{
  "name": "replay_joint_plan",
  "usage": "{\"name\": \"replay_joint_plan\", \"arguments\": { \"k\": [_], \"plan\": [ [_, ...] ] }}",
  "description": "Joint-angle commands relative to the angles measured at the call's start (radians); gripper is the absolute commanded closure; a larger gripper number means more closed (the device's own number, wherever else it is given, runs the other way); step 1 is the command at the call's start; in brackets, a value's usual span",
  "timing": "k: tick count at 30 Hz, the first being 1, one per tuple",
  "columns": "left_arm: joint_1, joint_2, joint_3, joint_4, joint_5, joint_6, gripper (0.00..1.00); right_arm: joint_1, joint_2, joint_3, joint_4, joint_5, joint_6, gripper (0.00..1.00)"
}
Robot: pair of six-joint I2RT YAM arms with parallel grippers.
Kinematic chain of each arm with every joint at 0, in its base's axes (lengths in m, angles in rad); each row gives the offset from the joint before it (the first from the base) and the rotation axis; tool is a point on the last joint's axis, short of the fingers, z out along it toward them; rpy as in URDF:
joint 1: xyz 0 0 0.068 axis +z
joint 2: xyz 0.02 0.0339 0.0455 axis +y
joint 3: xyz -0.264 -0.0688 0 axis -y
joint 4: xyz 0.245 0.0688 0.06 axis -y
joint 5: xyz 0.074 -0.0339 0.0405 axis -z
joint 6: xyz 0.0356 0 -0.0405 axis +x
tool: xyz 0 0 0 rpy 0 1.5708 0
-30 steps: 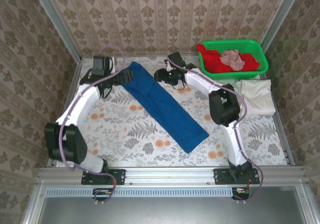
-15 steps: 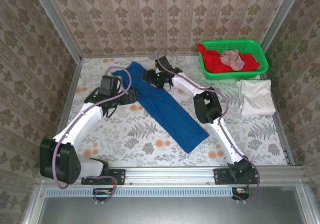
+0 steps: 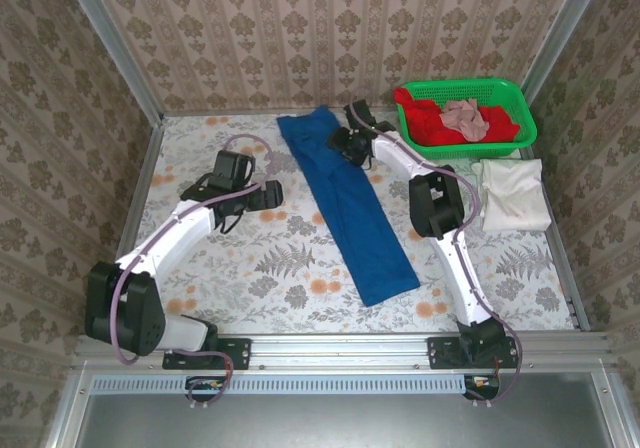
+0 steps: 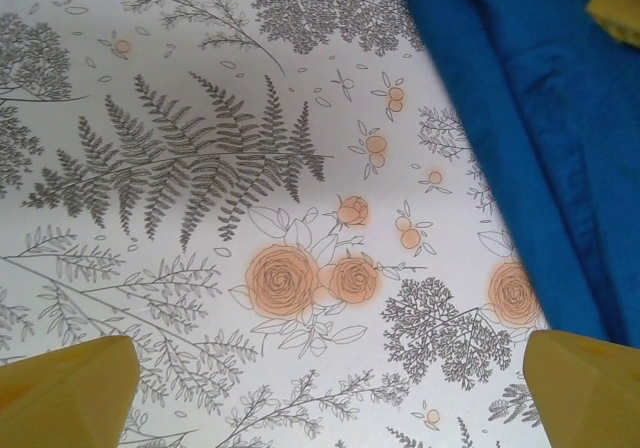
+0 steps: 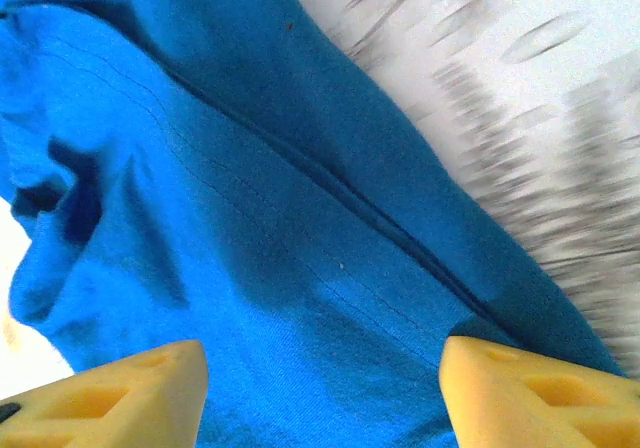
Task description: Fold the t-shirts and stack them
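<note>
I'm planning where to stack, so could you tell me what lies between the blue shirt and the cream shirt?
In the top view, the right arm stands between the blue shirt and the cream shirt, over the floral table cover.

Right gripper [image 5: 320, 400] hanging over blue shirt [image 5: 250, 218], yellow fingers [image 5: 120, 398] standing wide apart, cloth showing between them. Fold line running diagonally across shirt. Patterned table [image 5: 520, 98] blurring at upper right.
</note>
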Motion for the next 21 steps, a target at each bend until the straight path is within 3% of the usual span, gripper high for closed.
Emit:
{"name": "replay_joint_plan", "arguments": {
  "k": [1,13,18,21],
  "plan": [
    [-0.022,0.021,0.038,0.042,0.039,0.009,0.00,-0.043,-0.032,-0.068,-0.155,0.127,-0.001,0.35],
    [-0.122,0.138,0.087,0.158,0.108,0.080,0.00,-0.101,-0.148,-0.120,-0.171,0.188,-0.137,0.34],
    [-0.129,0.124,0.074,0.197,0.146,0.164,0.00,-0.084,-0.260,-0.161,-0.083,0.133,-0.368,0.29],
    [-0.128,0.094,0.053,0.203,0.161,0.230,0.00,-0.064,-0.387,-0.310,-0.007,0.069,-0.537,0.25]
  ]
}}
